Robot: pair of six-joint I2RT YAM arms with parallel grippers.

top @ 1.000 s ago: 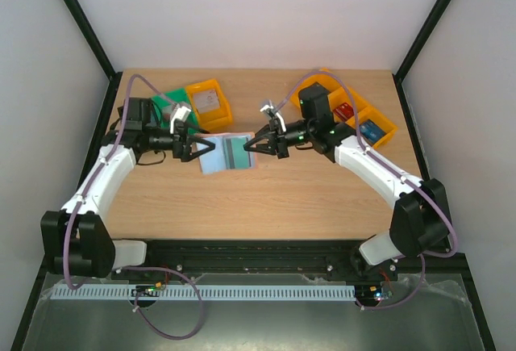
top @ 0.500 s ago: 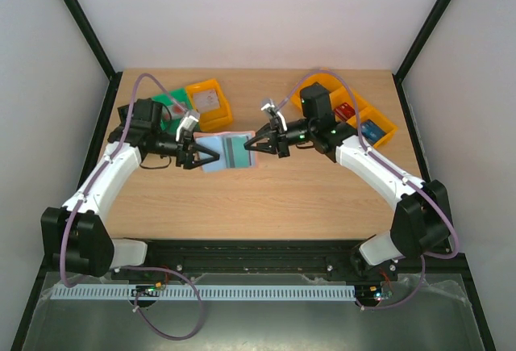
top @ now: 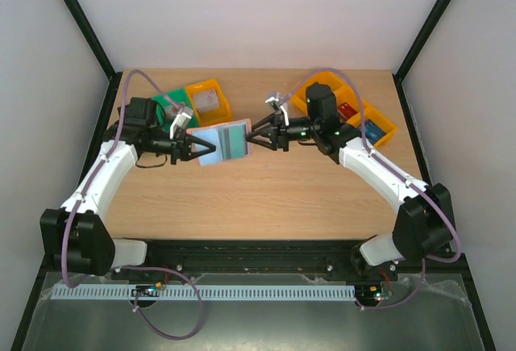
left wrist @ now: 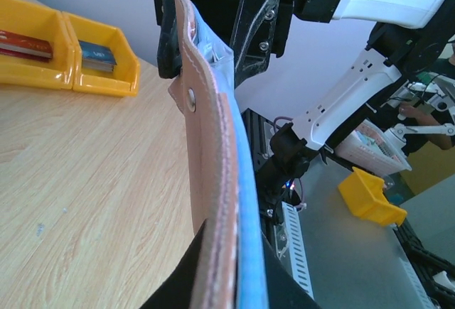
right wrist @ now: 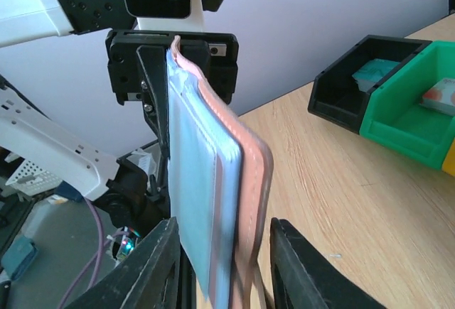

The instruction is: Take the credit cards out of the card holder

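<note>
The card holder hangs open above the table between both arms, light blue inside facing up and tan-brown outside. My left gripper is shut on its left edge; in the left wrist view the holder runs edge-on out of that gripper. My right gripper stands open around the right edge. In the right wrist view its fingers flank the holder with small gaps. A dark teal strip on the right panel may be a credit card's edge. No card is loose near the holder.
An orange bin and a green bin sit behind the left arm, with a black bin beside the green one. Yellow bins holding small items sit at the back right. The wooden table lies below.
My left gripper has shut on the holder's left edge, and my right gripper has opened off the right edge. The holder has risen and shifted slightly back and left.
</note>
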